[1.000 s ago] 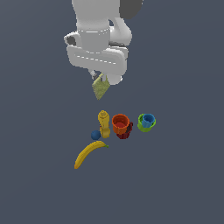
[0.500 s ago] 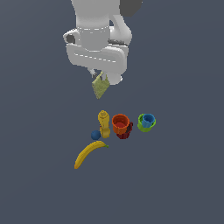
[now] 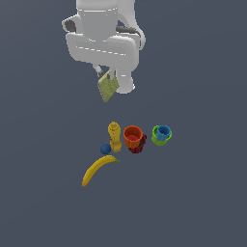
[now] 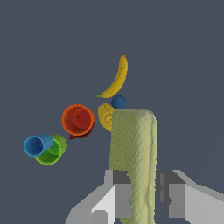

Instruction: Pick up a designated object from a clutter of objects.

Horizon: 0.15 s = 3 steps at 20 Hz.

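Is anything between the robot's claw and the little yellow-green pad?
No. The gripper is shut on the yellow-green pad, fingers touching both sides. The banana, bottle and cups sit apart below it.

Support surface: flat, uniform dark grey-blue floor (image 3: 202,202), with one small cluster of items.

All items lie well below the raised tool. Almost directly beneath it stands the yellow bottle (image 3: 114,135), with the small blue ball (image 3: 105,148) touching or just beside its base. The yellow banana (image 3: 97,169) lies flat just beyond the ball, farthest from the tool. Toward the exterior view's right of the bottle, the orange cup (image 3: 132,136) sits against a red cup (image 3: 138,146); the red cup is mostly hidden. Farther right, apart from that pair, a blue cup (image 3: 163,131) sits in a green cup (image 3: 157,138).
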Available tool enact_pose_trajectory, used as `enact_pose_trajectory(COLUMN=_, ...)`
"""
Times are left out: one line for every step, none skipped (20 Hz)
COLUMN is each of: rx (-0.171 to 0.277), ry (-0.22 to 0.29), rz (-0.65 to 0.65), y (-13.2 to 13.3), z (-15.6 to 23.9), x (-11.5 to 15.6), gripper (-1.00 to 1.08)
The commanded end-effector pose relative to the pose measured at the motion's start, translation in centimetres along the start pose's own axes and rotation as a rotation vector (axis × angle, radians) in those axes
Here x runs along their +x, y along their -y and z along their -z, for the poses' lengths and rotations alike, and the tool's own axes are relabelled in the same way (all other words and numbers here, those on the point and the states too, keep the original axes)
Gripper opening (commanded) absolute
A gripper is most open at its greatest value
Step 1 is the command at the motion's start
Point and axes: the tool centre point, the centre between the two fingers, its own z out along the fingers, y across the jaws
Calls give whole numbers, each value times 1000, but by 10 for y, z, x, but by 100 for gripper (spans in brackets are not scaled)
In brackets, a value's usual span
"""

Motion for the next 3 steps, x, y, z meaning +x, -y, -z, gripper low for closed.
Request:
enact_pose_trajectory(rx=0, ry=0, rz=0, y=-1, z=6, x=1, gripper=-100)
enact_pose_trajectory(rx=0, ry=0, rz=0, y=-1, z=6, x=1, gripper=-100)
enact_pose_trajectory(rx=0, ry=0, rz=0, y=-1, z=6, x=1, gripper=-100)
